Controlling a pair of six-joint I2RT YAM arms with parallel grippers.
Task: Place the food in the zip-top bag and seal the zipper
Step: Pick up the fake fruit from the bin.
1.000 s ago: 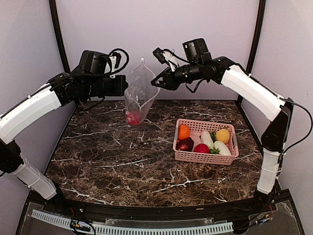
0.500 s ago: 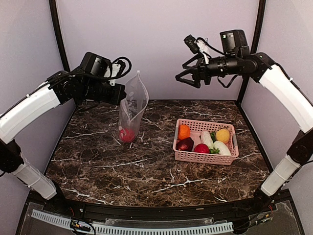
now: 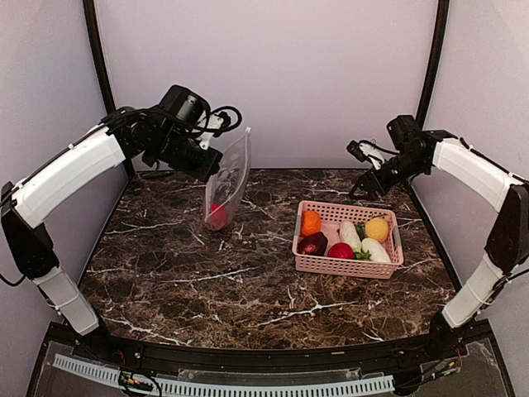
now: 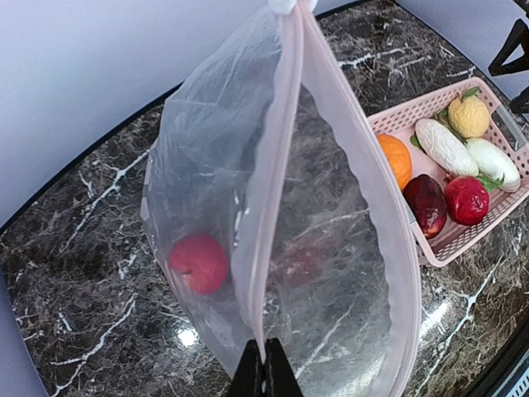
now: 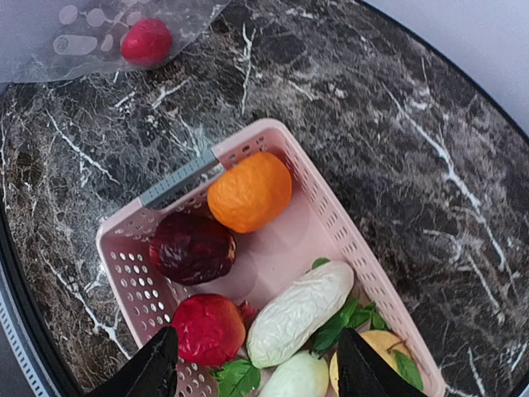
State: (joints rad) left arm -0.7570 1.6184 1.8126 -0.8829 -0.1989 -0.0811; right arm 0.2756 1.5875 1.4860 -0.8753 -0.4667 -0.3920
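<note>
My left gripper (image 3: 216, 162) (image 4: 264, 372) is shut on the pinkish zipper (image 4: 277, 165) of the clear zip-top bag (image 3: 228, 180) (image 4: 331, 240) and holds it hanging with its mouth open; its bottom rests on the table. A red fruit (image 3: 217, 215) (image 4: 198, 263) lies inside the bag, also in the right wrist view (image 5: 146, 42). My right gripper (image 3: 364, 188) (image 5: 258, 368) is open and empty above the pink basket (image 3: 302, 257) (image 5: 335, 219). The basket holds an orange piece (image 5: 250, 191), a maroon one (image 5: 193, 247), a red one (image 5: 209, 329), two white-green ones (image 5: 299, 313) and a yellow one (image 3: 377, 228).
The dark marble table (image 3: 207, 273) carries the bag at back centre and the basket at right. Black frame posts (image 3: 426, 66) stand at the back corners. A ribbed white rail (image 3: 248, 385) runs along the near edge.
My right gripper let go of the bag's edge, swung right and came down over the basket. My left gripper lowered the bag, now held alone.
</note>
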